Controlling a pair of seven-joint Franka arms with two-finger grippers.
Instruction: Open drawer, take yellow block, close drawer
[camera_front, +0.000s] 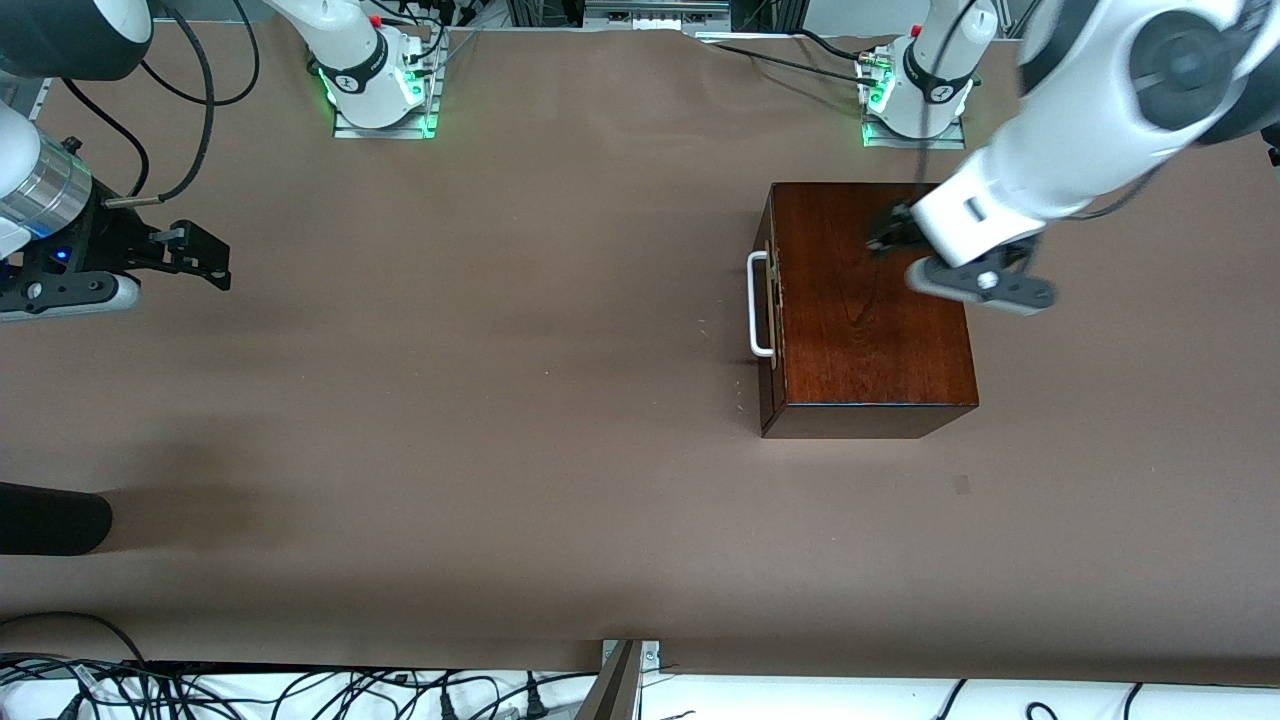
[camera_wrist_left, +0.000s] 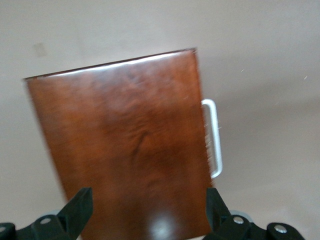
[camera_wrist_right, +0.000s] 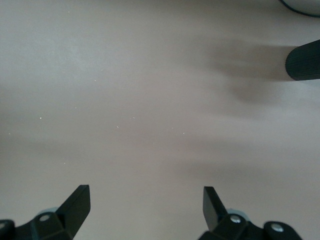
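The dark red-brown wooden box (camera_front: 865, 310) stands toward the left arm's end of the table. Its drawer (camera_front: 768, 300) is pushed in, and the white bar handle (camera_front: 758, 305) faces the right arm's end. My left gripper (camera_front: 888, 232) hovers open over the box top, nothing between its fingers. The left wrist view shows the glossy lid (camera_wrist_left: 125, 150) under the left gripper (camera_wrist_left: 147, 210), with the handle (camera_wrist_left: 214, 140) to one side. My right gripper (camera_front: 205, 260) waits open over bare table at the right arm's end, also empty in the right wrist view (camera_wrist_right: 146, 205). The yellow block is hidden.
A black rounded object (camera_front: 50, 518) lies at the table's edge at the right arm's end, nearer the front camera, and also shows in the right wrist view (camera_wrist_right: 302, 62). Both arm bases (camera_front: 380, 80) (camera_front: 915, 95) stand along the table's farthest edge. Cables (camera_front: 300, 690) hang below the near edge.
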